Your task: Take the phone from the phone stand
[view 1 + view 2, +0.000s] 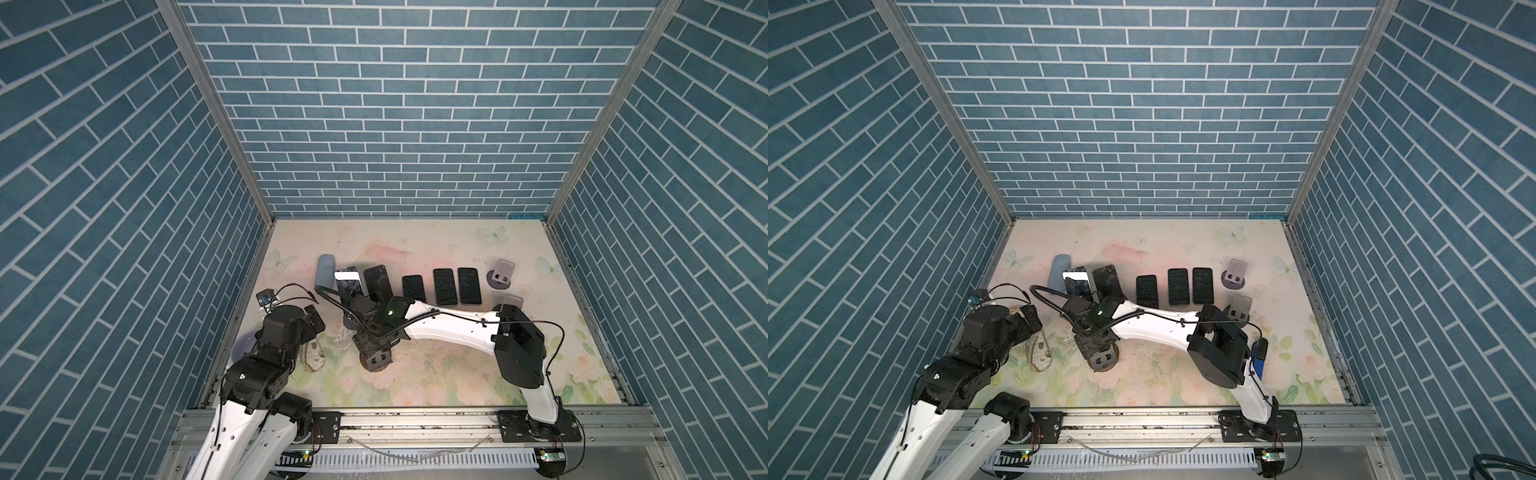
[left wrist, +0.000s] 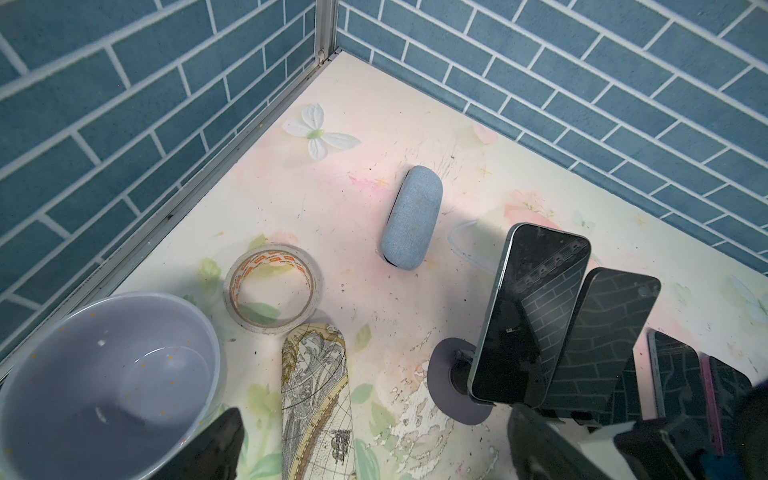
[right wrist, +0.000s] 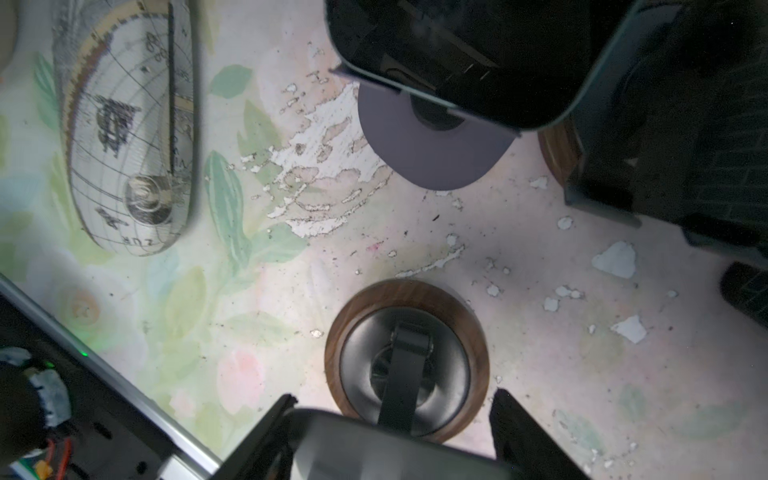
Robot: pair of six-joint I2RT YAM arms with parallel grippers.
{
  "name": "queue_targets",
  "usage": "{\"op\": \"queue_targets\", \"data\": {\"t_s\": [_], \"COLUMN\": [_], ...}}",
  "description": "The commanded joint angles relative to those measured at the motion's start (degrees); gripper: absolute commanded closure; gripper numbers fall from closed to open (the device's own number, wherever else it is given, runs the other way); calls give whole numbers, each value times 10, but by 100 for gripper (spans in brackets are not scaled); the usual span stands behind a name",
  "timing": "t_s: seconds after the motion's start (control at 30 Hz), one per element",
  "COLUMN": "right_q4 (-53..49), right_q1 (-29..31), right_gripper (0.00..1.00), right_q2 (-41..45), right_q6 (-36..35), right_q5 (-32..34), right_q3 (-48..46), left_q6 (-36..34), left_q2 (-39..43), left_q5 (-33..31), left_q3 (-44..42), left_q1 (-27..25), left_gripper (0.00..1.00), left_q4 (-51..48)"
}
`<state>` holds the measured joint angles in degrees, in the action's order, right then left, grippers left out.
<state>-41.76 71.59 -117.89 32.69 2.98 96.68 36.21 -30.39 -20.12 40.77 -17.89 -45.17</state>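
Blue brick-patterned walls point(image 1: 395, 104), floral pastel tabletop point(image 1: 457, 374), map-print case point(image 2: 316, 395)

right gripper point(image 1: 1091, 341) low at wood-based stand point(image 1: 1106, 362); three phones point(image 1: 1177, 286) flat behind

In the right wrist view the phone point(image 3: 390, 449) over the wooden stand point(image 3: 353, 307) is blurred, cut off by the bottom edge, and covers part of the stand's rim. Whether the right gripper point(image 3: 394, 395) presses both its sides cannot be told. In both top views that gripper's wrist hides this phone. Behind the wooden stand, a second phone point(image 3: 478, 54) runs off the wrist view's top edge and covers part of its purple base point(image 3: 432, 153). Left of the wooden stand in a top view, the left arm point(image 1: 274, 340) hides much of the case point(image 1: 314, 359) and most of the bowl point(image 1: 241, 345).
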Motion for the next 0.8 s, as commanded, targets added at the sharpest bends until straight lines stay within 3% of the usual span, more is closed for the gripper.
{"op": "queue_targets", "data": {"t_s": [0.0,0.43,0.77], "right_q4": [-38,-31,16], "right_q1": [1,-14,-63], "right_gripper": [35,41,41], "right_q2": [1,66,154], "right_q6": [2,-1,23], "right_q5": [21,53,52], "right_q3": [10,-61,-182], "left_q6": [-5,-25,-54], "left_q2": [-2,1,-40], "left_q5": [5,28,82], "left_q3": [-6,-6,-10], "left_q1": [4,4,3], "left_gripper": [0,0,0], "left_q4": [2,17,36]}}
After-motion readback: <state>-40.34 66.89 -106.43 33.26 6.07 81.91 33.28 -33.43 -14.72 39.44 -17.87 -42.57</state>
